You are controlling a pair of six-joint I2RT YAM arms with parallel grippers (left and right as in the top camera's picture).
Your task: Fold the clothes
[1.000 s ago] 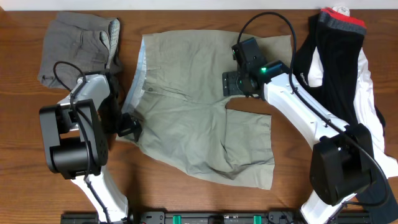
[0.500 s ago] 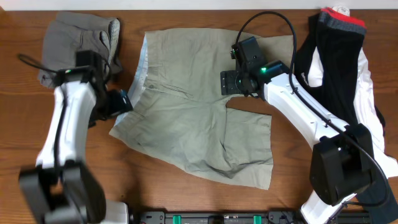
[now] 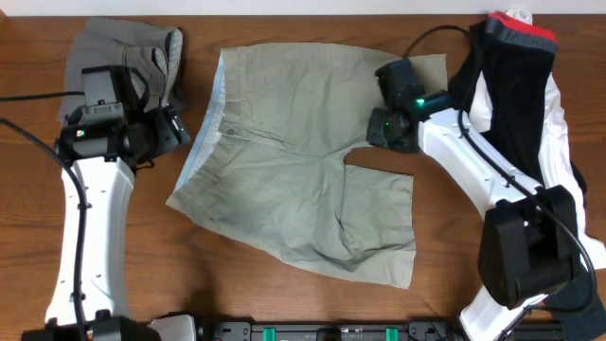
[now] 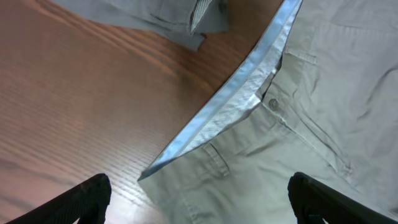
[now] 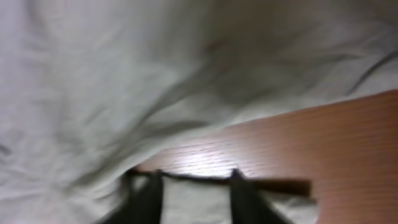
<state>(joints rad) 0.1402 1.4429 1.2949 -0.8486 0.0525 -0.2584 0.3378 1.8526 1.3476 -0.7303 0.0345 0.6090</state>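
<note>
Khaki cotton covers the middle of the wooden bench (image 3: 28,218) in the overhead view: the shorts (image 3: 303,161) lie spread flat, front up, apparently laid out for a first fold. Their long axis runs across the bench, the waistband (image 3: 206,123) to the left and both legs pointing right, the nearer leg angled slightly toward the front edge. Grey shorts (image 3: 109,57) sit bunched at the far left and black-white sportswear (image 3: 516,104) is heaped at the far right. The left end effector (image 3: 175,133) hangs just beside the waistband; the right end effector (image 3: 393,128) is down at the notch between the legs.

From the left wrist, the left end effector (image 4: 199,186) gapes wide and empty above the pale striped waistband (image 4: 230,112) and its button (image 4: 272,104), having risen away from the cloth.

From the right wrist, blurred, the right end effector (image 5: 196,193) has its fingers close together over a pale hem of the shorts (image 5: 124,74) at the bare bench (image 5: 311,143); whether it has clamped cannot be told.
</note>
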